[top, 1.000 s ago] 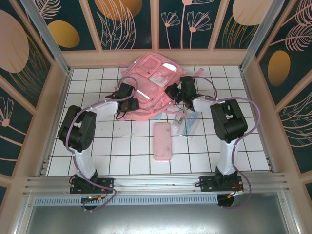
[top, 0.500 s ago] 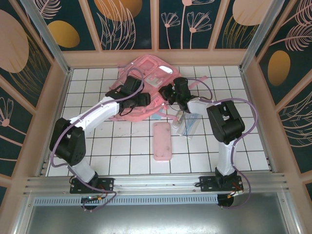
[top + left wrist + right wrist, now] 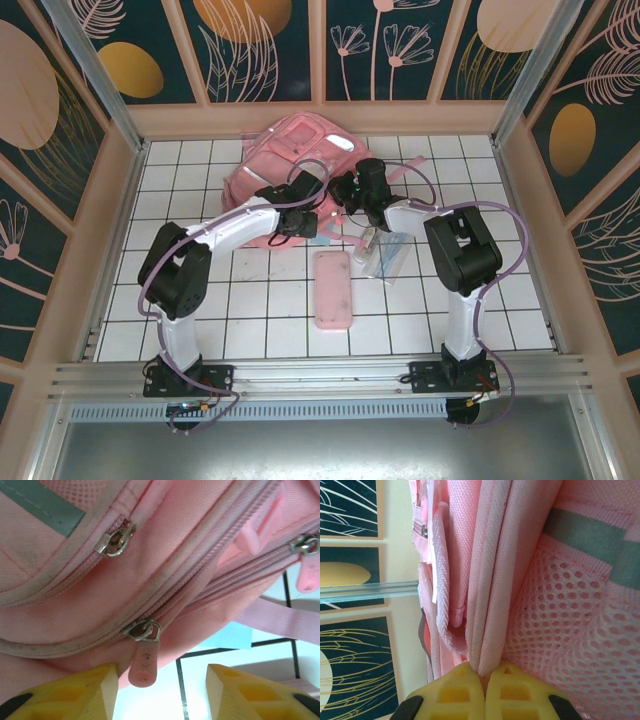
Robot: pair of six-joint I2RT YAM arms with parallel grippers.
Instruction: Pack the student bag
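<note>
The student bag [image 3: 285, 155], a large pink backpack with a grey reflective stripe, lies at the back middle of the table. My left gripper [image 3: 305, 215] hangs at its near edge, open. In the left wrist view a pink zipper pull [image 3: 143, 661] hangs from a metal slider between the yellow fingers [image 3: 75, 692], close to the left one and touching neither. My right gripper [image 3: 345, 190] is at the bag's right side, shut on a fold of the bag's pink fabric edge [image 3: 492, 630] next to a mesh pocket [image 3: 570, 645].
A flat pink pencil case [image 3: 333, 290] lies on the white tiled table in front of the bag. A clear packet with small items [image 3: 385, 258] lies just right of it. A light blue sheet [image 3: 227, 636] peeks from under the bag. Wooden walls ring the table.
My left arm has swung right along the bag's near edge, from its left side to its front middle, with its jaws narrowing. The bag shifted left slightly. My right gripper kept its grip.
</note>
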